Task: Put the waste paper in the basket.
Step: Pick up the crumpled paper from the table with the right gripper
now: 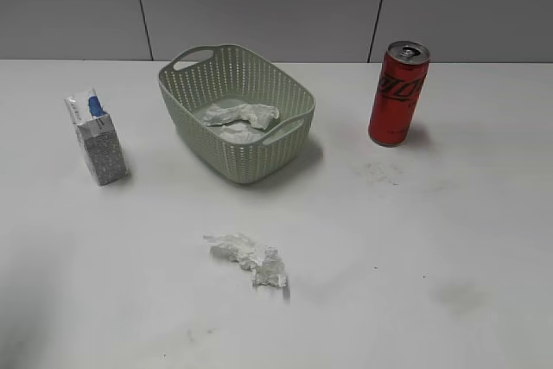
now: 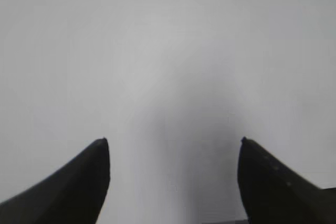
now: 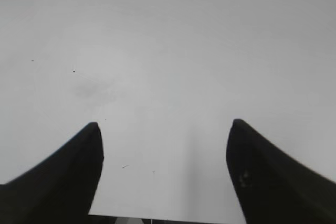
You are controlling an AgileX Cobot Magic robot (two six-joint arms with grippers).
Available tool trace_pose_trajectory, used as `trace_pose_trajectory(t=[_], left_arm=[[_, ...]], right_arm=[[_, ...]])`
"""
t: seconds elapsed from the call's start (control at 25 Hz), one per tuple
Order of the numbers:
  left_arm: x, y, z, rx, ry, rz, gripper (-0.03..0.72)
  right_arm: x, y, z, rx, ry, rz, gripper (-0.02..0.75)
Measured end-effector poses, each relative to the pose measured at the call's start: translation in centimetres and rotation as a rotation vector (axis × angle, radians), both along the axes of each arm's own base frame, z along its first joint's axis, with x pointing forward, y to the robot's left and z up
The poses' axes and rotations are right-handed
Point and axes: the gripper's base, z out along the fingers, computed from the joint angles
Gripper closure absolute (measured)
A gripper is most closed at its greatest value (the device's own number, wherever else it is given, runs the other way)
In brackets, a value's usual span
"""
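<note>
A crumpled white waste paper [image 1: 248, 257] lies on the white table in front of the pale green perforated basket [image 1: 239, 158]. Another crumpled paper [image 1: 240, 116] lies inside the basket. Neither arm shows in the exterior view. My left gripper [image 2: 173, 141] is open and empty over bare table in the left wrist view. My right gripper [image 3: 164, 124] is open and empty over bare table in the right wrist view. Neither wrist view shows the paper or the basket.
A red soda can [image 1: 398, 93] stands upright to the right of the basket. A small white and blue carton [image 1: 97, 136] stands to its left. A grey panelled wall runs behind the table.
</note>
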Motion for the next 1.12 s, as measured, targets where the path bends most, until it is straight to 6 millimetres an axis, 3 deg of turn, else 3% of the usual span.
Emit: trace_pose_trajectory(t=[0.32, 0.44, 0.56, 0.68, 1.12], left_arm=[[-7.4, 0.4, -1.0, -0.045, -0.120, 0.015, 0.129], [-9.8, 0.6, -2.0, -0.063, -0.171, 0.032, 0.129], [-11.8, 0.7, -2.6, -0.073, -0.241, 0.038, 0.129], [-13.3, 0.8, -1.9, -0.088, -0.360, 0.039, 0.129], [-19.5, 1.4, -0.9, -0.152, -0.743, 0.054, 0.129]], right_arm=[[7.3, 0.6, -0.6, 0.039, 0.141, 0.056, 0.186], [9.5, 1.7, -0.9, 0.030, 0.168, 0.116, 0.190], [11.2, 4.2, -1.3, 0.015, 0.186, 0.215, 0.209], [12.1, 7.4, -2.2, 0.002, 0.202, 0.326, 0.218], [12.5, 19.4, -7.7, -0.054, 0.299, 0.630, 0.219]])
